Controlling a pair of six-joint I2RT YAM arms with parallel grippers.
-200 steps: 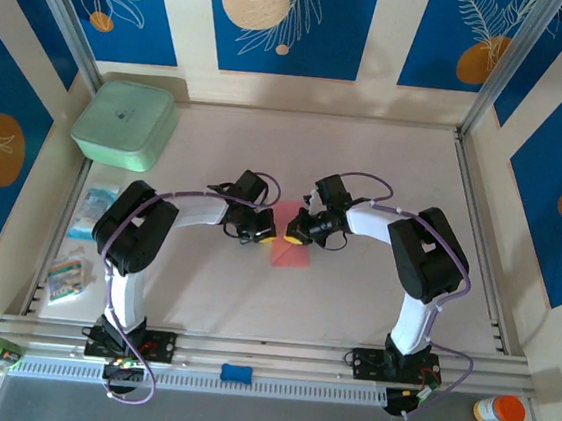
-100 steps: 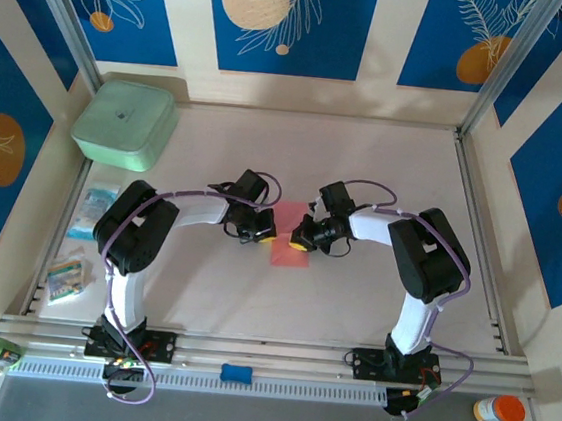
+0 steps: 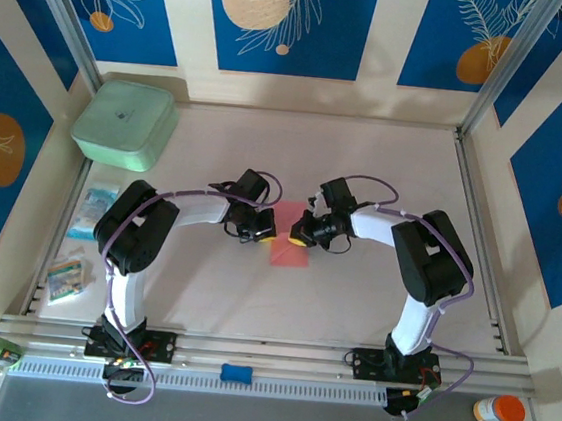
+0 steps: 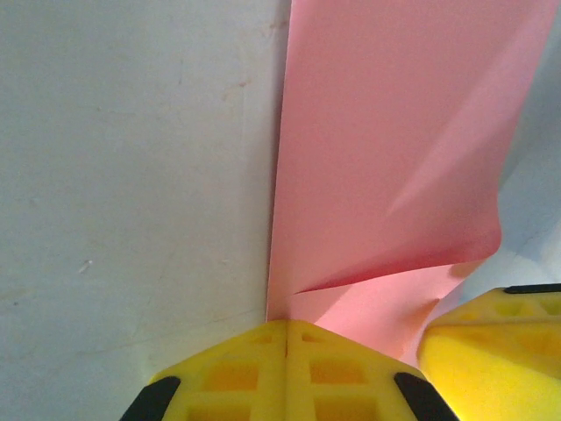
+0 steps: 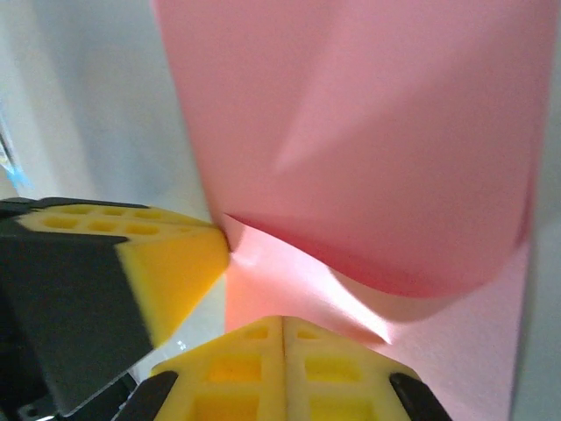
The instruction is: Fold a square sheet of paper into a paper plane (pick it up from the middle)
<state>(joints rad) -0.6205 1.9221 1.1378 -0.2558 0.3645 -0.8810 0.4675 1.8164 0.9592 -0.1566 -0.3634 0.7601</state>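
We find the left claw (image 4: 287, 326) and right claw (image 5: 282, 323) both clenched, tips touching the pink sheet (image 4: 386, 158). It lies folded over itself on the table (image 4: 131, 175)

Premises: a robot test cell, laboratory type. Evidence: left arm (image 3: 138, 236) and right arm (image 3: 426, 261) bolted to an aluminium rail (image 3: 266, 350); pale table (image 3: 351, 308) enclosed by metal posts (image 3: 69, 27) and blue printed wall panels (image 3: 281, 19).
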